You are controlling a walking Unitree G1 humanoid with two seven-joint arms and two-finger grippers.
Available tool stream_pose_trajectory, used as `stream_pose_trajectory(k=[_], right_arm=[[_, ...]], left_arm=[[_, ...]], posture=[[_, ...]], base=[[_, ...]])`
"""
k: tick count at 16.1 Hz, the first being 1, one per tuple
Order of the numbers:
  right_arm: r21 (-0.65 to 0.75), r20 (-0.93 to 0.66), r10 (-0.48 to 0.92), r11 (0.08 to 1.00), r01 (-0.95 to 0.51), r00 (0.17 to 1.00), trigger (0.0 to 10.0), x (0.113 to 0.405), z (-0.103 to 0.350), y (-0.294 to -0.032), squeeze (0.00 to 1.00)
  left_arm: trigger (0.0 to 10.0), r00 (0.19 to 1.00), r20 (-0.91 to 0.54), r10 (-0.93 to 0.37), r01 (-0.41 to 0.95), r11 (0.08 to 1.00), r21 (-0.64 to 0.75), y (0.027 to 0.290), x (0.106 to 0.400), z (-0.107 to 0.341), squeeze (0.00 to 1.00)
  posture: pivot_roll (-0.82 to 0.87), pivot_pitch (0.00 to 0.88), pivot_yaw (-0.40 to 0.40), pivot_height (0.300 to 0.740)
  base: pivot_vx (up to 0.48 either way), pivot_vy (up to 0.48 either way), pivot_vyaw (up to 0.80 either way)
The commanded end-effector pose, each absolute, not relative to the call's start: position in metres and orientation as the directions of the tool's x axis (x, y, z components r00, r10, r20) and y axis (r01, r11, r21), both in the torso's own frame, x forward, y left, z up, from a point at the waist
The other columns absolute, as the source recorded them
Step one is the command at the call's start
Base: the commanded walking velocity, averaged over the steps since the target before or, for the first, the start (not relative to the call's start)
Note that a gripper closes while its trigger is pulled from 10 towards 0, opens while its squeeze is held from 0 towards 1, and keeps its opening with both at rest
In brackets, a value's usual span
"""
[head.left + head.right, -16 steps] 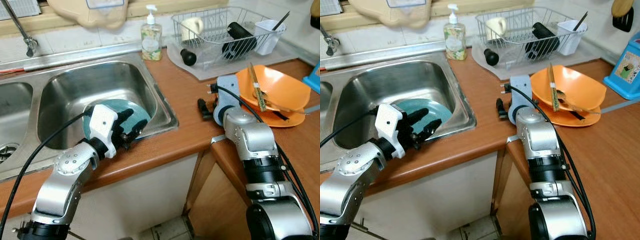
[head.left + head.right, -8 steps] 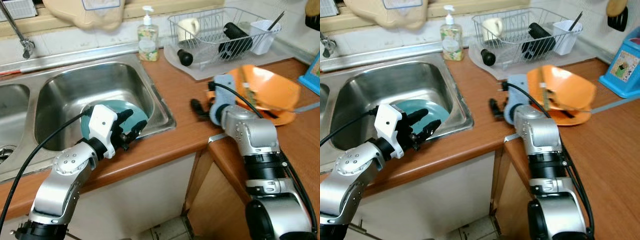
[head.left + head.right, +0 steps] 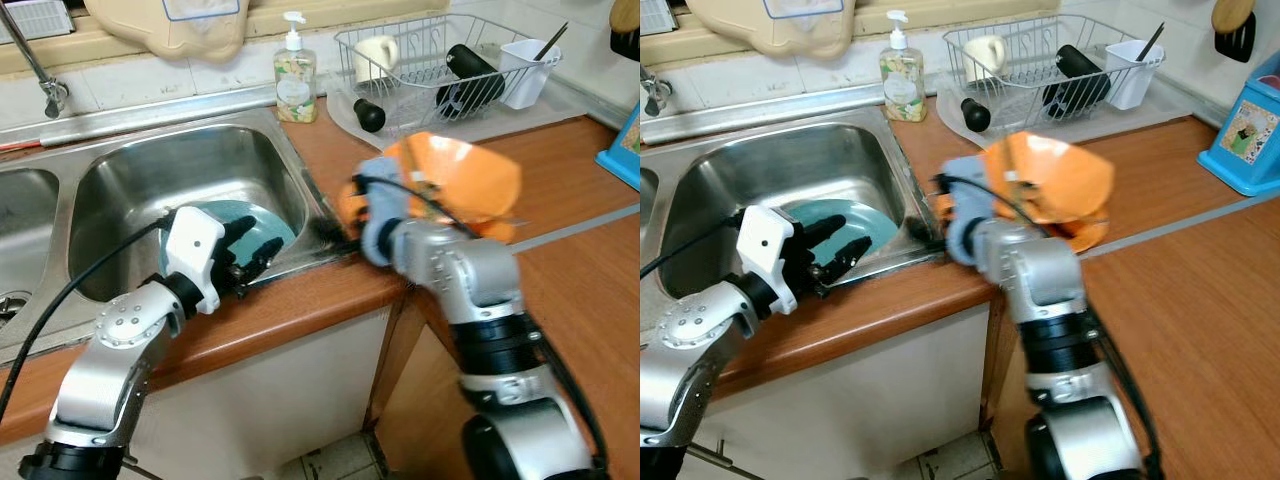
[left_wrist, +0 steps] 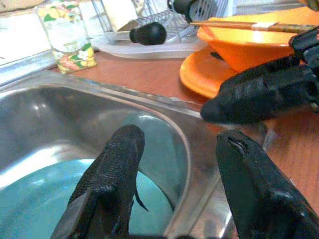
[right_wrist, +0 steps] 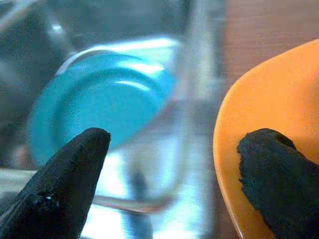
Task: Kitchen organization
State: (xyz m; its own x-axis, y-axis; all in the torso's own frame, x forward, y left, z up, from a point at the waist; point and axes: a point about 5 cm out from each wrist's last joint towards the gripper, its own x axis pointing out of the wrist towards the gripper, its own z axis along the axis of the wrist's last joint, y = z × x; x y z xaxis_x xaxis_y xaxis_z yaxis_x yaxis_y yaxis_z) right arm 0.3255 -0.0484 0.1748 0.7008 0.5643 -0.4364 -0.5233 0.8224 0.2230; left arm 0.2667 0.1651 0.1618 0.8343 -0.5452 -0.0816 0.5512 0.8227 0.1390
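A teal plate (image 3: 275, 225) leans inside the steel sink (image 3: 150, 165). My left gripper (image 3: 255, 245) hovers just above its near edge, open, with nothing between the fingers (image 4: 114, 169). An orange bowl (image 3: 460, 175) holding chopsticks (image 4: 239, 24) rests on an orange plate (image 4: 209, 74) on the wooden counter, close to the sink's right rim. My right gripper (image 5: 177, 139) is open and blurred with motion at that rim, between the sink and the orange plate. One of its fingers (image 5: 274, 174) lies against the plate's edge.
A wire dish rack (image 3: 440, 60) with a mug, a black bottle and a white cup stands at the back right. A soap bottle (image 3: 293, 65) sits behind the sink, a tap (image 3: 45, 80) at back left. A blue box (image 3: 1245, 130) stands on the far right counter.
My right arm has swung left to the sink's rim, and the orange bowl and plate have shifted left with it. The left gripper stays over the teal plate.
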Motion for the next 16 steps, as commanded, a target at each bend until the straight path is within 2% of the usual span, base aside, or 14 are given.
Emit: stream_pose_trajectory(k=[1,4,7,9,13,16], right_arm=[[0.279,-0.504,0.611,0.784,-0.555,0.61,10.0,0.313,0.158,-0.037,0.0],[0.322,-0.475,0.688,0.716,-0.619,0.549,10.0,0.3,0.165,-0.016,0.0],[0.325,-0.44,0.714,0.692,-0.645,0.544,10.0,0.297,0.171,-0.011,0.0],[0.296,-0.336,0.732,0.679,-0.672,0.592,10.0,0.301,0.189,-0.015,0.0],[0.325,-0.081,0.768,0.622,-0.712,0.635,10.0,0.307,0.24,-0.033,0.0],[0.288,0.039,0.728,0.648,-0.706,0.684,10.0,0.313,0.263,-0.045,0.0]], left_arm=[[10.0,0.842,-0.093,-0.531,0.539,0.829,0.149,0.171,0.267,0.163,0.0],[10.0,0.846,-0.099,-0.525,0.534,0.831,0.155,0.174,0.266,0.163,0.0],[10.0,0.847,-0.1,-0.523,0.532,0.832,0.159,0.174,0.266,0.163,0.0],[10.0,0.848,-0.095,-0.521,0.529,0.834,0.157,0.173,0.267,0.163,0.0],[10.0,0.847,-0.086,-0.525,0.532,0.834,0.147,0.172,0.268,0.164,0.0],[10.0,0.845,-0.079,-0.529,0.535,0.833,0.143,0.171,0.268,0.165,0.0]], posture=[[0.0,0.0,0.068,0.74],[0.0,0.0,0.068,0.74],[0.0,0.0,0.068,0.74],[0.0,0.0,0.068,0.74],[-0.01,0.0,0.068,0.74],[-0.01,0.0,0.069,0.74]], base=[[0.0,0.0,0.0],[0.0,0.0,0.0],[0.0,0.0,0.0],[0.0,0.0,0.0],[0.0,0.0,0.0],[0.0,0.0,0.0]])
